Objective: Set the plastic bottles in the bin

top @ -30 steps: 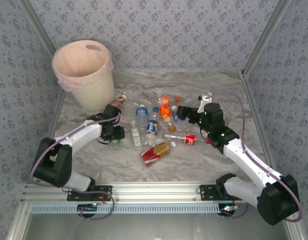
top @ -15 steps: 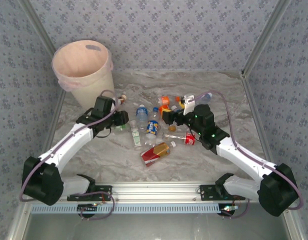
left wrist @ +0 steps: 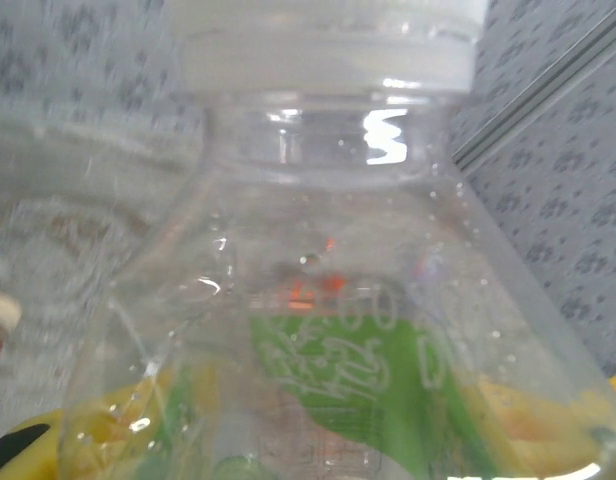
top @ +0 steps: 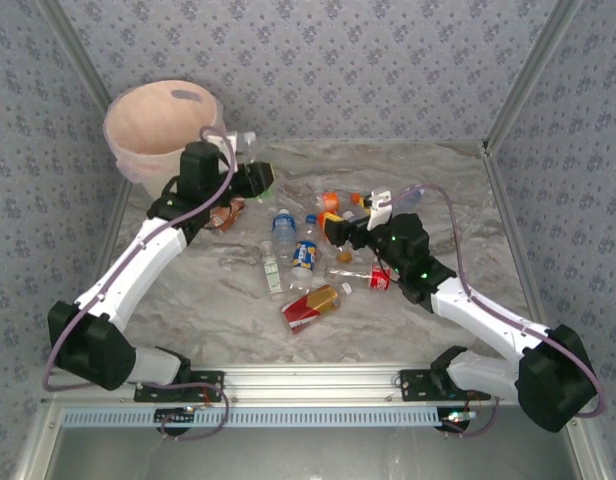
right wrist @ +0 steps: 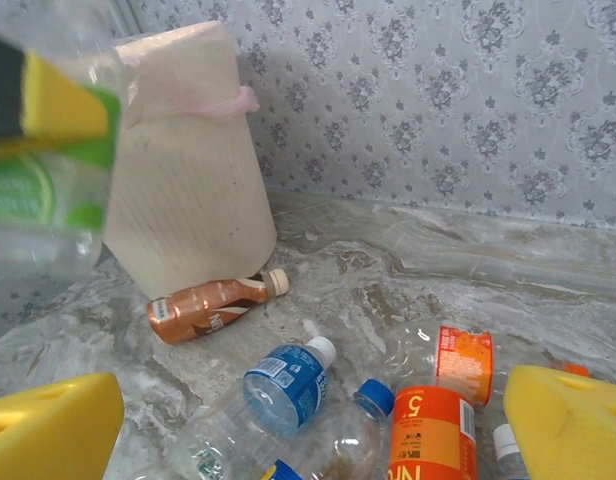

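Cream bin (top: pixel 140 176), pink liner (right wrist: pixel 233 102); green-labelled clear bottle (left wrist: pixel 338 390); grey floral wallpaper (top: pixel 338 60).

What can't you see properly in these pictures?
- Left wrist view: green-label bottle too close; its writing blurs, and the bottom edge cuts it off.
- Top view: the bottom of the bin is hidden by its own wall and the left arm.
- Right wrist view: orange bottle cut off by the bottom edge.
- Top view: words on the red-label bottle are too small.
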